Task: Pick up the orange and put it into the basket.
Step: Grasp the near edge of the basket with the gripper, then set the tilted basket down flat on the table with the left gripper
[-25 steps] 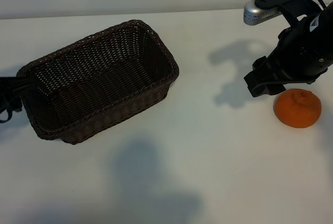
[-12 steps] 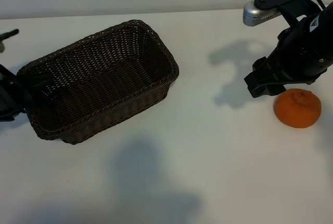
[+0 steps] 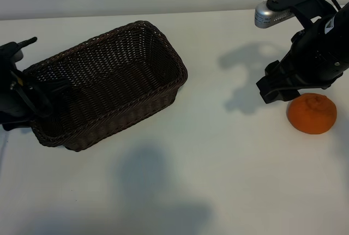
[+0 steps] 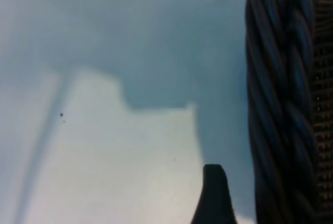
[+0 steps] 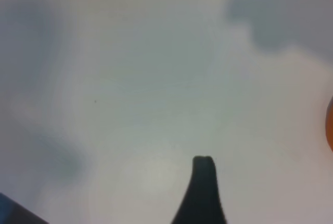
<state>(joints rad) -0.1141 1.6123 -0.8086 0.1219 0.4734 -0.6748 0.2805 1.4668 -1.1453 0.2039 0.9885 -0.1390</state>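
Since approx. one second ago, only the left arm has been moved: it was nearly hidden at the edge of the exterior view, and now the left claw is seen pressed close to the short end of the basket, near the braided rim. In the left wrist view the rim is seen very close, w/ one dark fingertip just beside it. The claw is spread wide and nothing is held in it.

On the right side almost nothing was changed. The right claw hangs just beside the orange, on the basket side of it and a bit above, not around it. Its jaws are also wide and empty. In the right wrist view only a thin orange sliver is seen at the frame edge, so the fruit is not yet between the fingers.

The orange lies on the white tabletop, well apart from the basket, which is empty inside.

For the task it probably means: the basket is to be steadied or held by the left arm, while the pick is prepared by the right one. The grasp itself is not yet begun; the right claw must prob. be shifted over the fruit first, then lowered.
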